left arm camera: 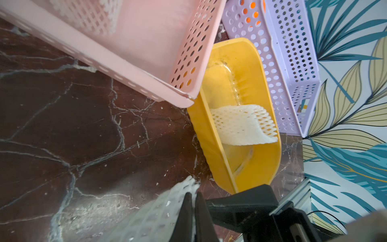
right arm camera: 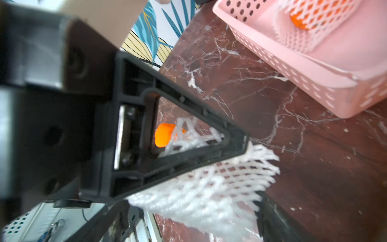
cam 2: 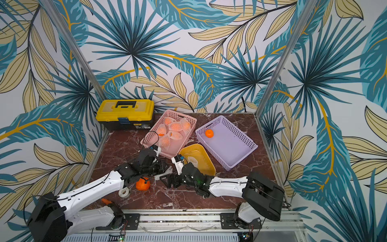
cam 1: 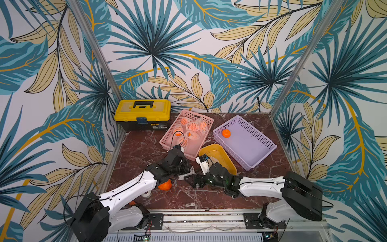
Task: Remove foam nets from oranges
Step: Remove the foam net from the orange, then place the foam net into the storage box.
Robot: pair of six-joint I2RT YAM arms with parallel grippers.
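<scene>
A small round bare orange (cam 2: 143,184) lies on the dark marble-look tabletop. At its 2 o'clock the left gripper (left arm camera: 192,194) is pinched tight on the white foam mesh net (left arm camera: 159,213). The right gripper (right arm camera: 256,176) stands wide, its jaws either side of that net without clamping it. The net looks feather-light, soft and springy, so an edge is the place to pinch. The orange would likely roll, so hold it gently across its middle. At 12 o'clock, netted oranges (cam 2: 175,126) fill the pink perforated plastic basket (cam 2: 151,130).
</scene>
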